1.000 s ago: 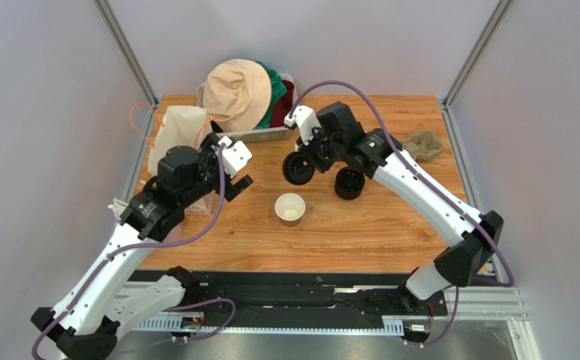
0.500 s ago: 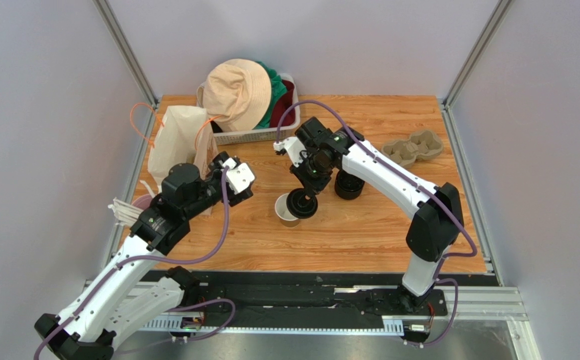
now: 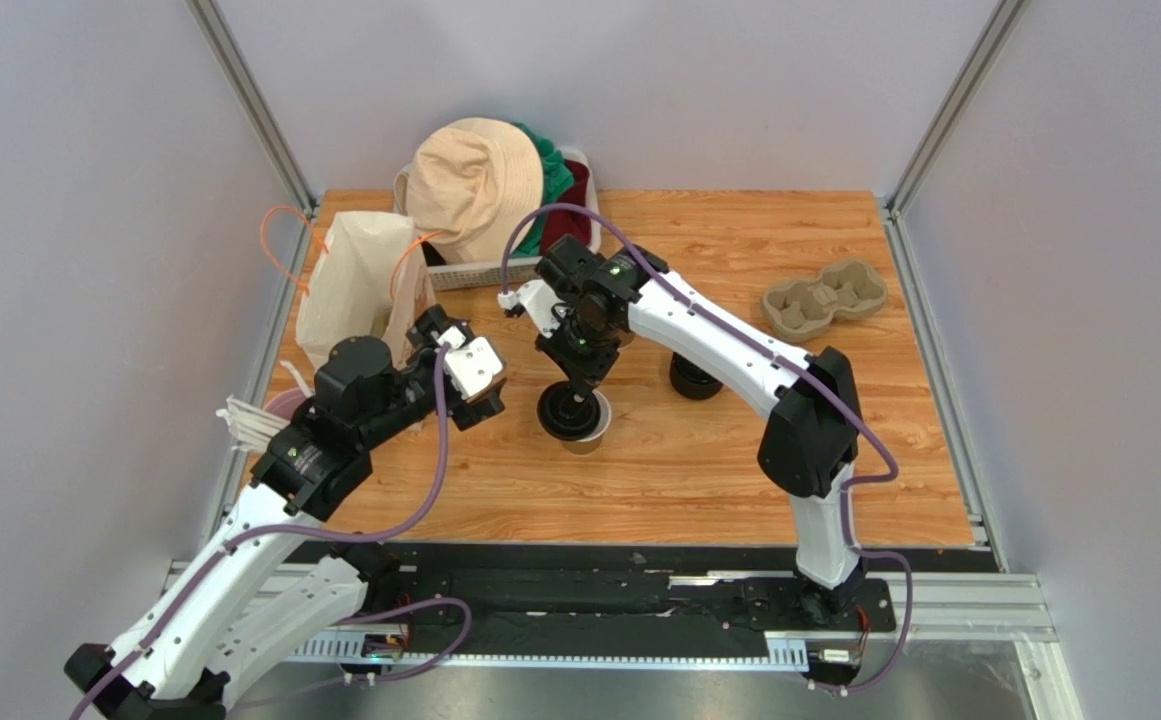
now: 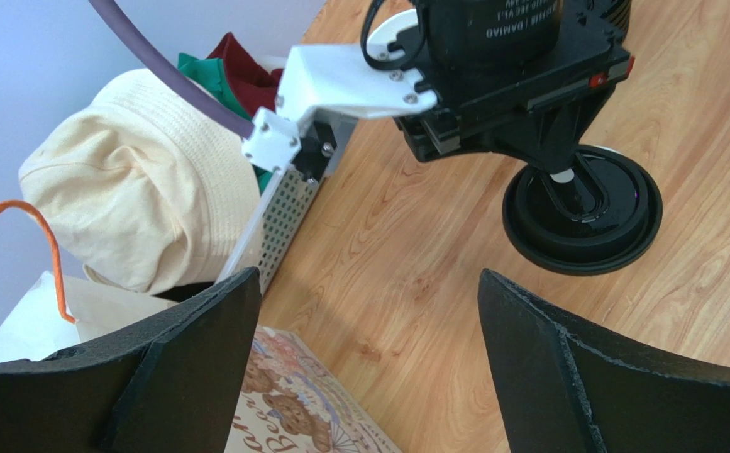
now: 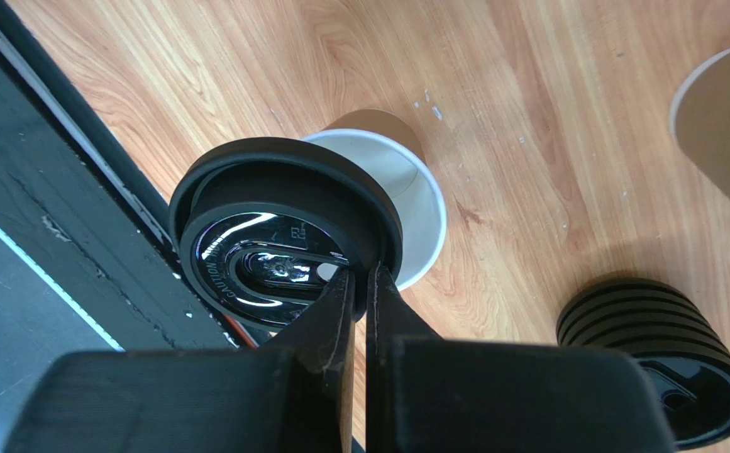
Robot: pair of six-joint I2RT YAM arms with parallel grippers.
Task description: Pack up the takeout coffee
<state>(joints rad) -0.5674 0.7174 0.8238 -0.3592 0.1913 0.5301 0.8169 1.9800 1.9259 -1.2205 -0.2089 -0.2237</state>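
At the left edge of the table [image 3: 721, 473], a white paper bag [image 3: 353, 278] with orange handles is standing upright. Just right of it, the left gripper [image 3: 478, 387] is hovering above the wood. Its fingers [image 4: 198, 377] are spread wide and holding nothing. Behind it, a mesh basket [image 4: 288, 217] is carrying a cream hat [image 3: 469, 183].

At table centre, the kraft paper cup [image 5: 399, 179] is standing upright on the wood. The right gripper [image 5: 361, 281] is pointing down, its fingers pinching the rim of the black lid [image 5: 274, 226]. The lid is hanging tilted and overlapping part of the cup's mouth; contact cannot be confirmed.

Farther right, a stack of black lids [image 3: 696, 375] is sitting on the wood. A moulded cup carrier [image 3: 824, 296] is lying near the right edge.
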